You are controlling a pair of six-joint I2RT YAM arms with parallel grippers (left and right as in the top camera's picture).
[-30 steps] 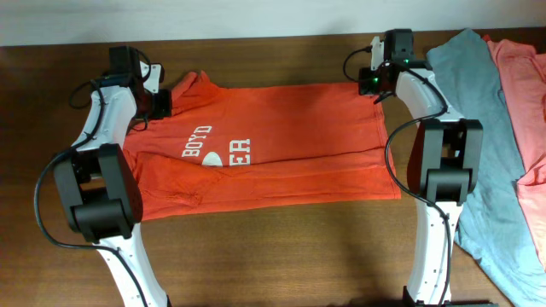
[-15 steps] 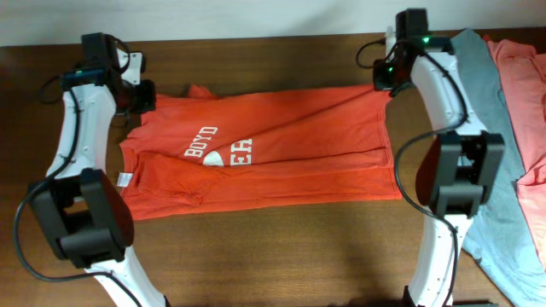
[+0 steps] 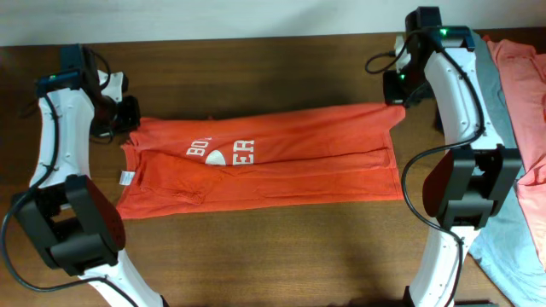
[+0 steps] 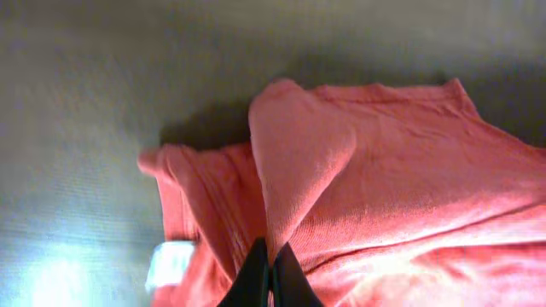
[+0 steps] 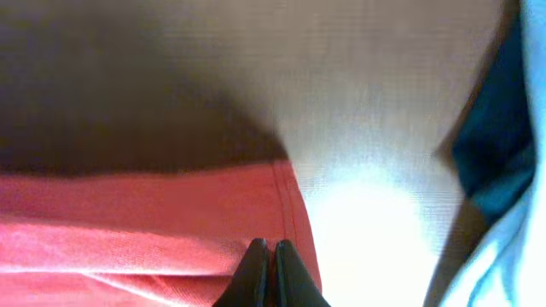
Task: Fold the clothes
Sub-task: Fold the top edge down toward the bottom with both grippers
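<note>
Item one, left end effector [image 4: 269, 258]: my left wrist view shows its two dark fingertips pressed together, clenched on a raised fold of the orange-red T-shirt [image 4: 384, 170]. The cloth rises from the tips in a rounded peak. A white label [image 4: 171, 261] lies just beside the tips on the left. From overhead, this left end effector [image 3: 126, 119] sits at the shirt's far left corner, at the sleeve end. Item two, right end effector [image 5: 264, 253]: tips likewise closed together, grasping the stitched edge of the orange-red T-shirt [image 5: 128, 222]. From overhead, this right end effector [image 3: 397, 95] holds the far right corner. Item three, the orange-red T-shirt [image 3: 281, 170]: spread lengthwise across the middle of the brown wooden surface [image 3: 256, 68], with its far edge running in a nearly straight line between the two held corners and creases running along its length. Its white print [image 3: 223, 151] reads only in part, with the letters BO and ER showing and part of the rest folded under. The white label [image 3: 125, 177] shows near the left end. Item four, grey T-shirt [image 3: 503, 124]: lying at the right of the surface, partly under the right arm [image 3: 465, 94], and seen as a blue-grey mass [image 5: 495, 145] at the right edge of my right wrist view. Item five, salmon-pink T-shirt [image 3: 525, 77]: at the far right edge, overlapping the grey one.
</note>
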